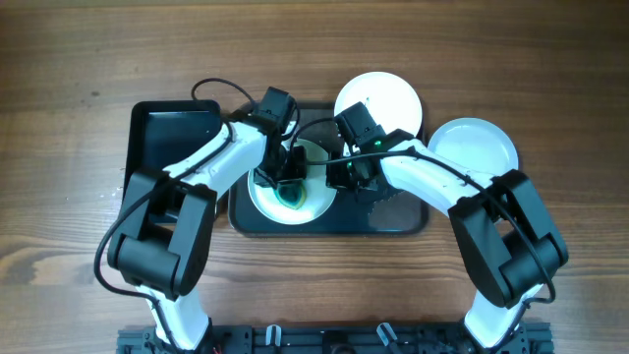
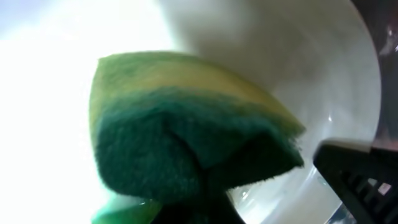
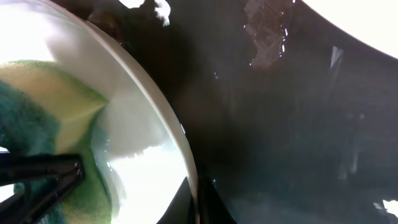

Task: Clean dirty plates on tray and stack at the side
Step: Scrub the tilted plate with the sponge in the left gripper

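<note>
Near bench centre, the left pincer [image 1: 288,184] squeezes a fibrous green-yellow sponge wedge [image 2: 186,137] onto the glossy round plate [image 1: 316,202] in the wet dark tray [image 1: 393,220]. The right pincer [image 1: 342,177] clamps the plate's rim. Its arm partly covers a second white plate [image 1: 378,93] and a third plate [image 1: 474,146].

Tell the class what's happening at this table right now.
The left gripper presses a green sponge onto a plate lying in the tray. The right gripper seems to pinch that plate's rim to steady it. Two more plates lie by the tray's far right corner, unstacked.
</note>
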Motion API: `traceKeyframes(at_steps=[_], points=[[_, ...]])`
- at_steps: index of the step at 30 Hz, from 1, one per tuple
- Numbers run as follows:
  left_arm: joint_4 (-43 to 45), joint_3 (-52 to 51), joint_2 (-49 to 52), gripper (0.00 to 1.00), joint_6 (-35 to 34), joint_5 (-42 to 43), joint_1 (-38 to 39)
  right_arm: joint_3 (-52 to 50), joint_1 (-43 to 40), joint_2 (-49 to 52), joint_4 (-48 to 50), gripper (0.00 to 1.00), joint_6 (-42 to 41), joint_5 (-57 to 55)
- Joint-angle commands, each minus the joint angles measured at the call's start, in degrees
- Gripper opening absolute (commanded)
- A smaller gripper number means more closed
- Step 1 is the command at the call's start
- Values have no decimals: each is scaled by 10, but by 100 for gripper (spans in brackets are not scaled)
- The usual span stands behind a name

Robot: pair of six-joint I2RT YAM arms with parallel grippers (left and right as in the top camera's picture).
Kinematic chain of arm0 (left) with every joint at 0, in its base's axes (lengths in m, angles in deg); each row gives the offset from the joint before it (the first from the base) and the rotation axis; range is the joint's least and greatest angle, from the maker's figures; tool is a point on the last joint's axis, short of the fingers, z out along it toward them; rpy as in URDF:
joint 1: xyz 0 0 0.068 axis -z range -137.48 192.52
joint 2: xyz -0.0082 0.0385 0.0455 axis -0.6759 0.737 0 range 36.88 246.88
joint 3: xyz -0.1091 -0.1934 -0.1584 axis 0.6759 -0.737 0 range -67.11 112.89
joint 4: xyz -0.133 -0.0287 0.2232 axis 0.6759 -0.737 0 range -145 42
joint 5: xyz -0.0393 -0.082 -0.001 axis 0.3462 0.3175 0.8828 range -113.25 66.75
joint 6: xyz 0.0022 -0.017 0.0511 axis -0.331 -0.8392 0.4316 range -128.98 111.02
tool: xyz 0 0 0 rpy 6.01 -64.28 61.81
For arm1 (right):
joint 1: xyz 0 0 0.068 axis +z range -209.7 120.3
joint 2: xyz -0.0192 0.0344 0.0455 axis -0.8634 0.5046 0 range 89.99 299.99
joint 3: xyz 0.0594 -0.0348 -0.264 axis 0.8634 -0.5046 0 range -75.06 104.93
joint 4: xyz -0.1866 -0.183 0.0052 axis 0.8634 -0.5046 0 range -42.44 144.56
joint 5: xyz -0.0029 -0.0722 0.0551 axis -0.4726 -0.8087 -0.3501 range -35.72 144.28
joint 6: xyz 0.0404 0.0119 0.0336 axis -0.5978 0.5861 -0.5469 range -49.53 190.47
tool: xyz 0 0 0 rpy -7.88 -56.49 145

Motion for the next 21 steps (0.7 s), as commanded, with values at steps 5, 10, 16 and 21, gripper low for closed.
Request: traceKeyframes(at_steps=[5,10,16,21], points=[[-143,100,24,4,-158,-214,-34,4,4,16,6,4,-9,3],[-130,98,25,4,-93,-91,-16,4,4,17,6,4,-9,3],[-87,97,25,4,6,-56,39,4,4,17,5,4,-8,3],[-91,97,25,4,-122,-231,43,4,4,17,3,4,-7,2]])
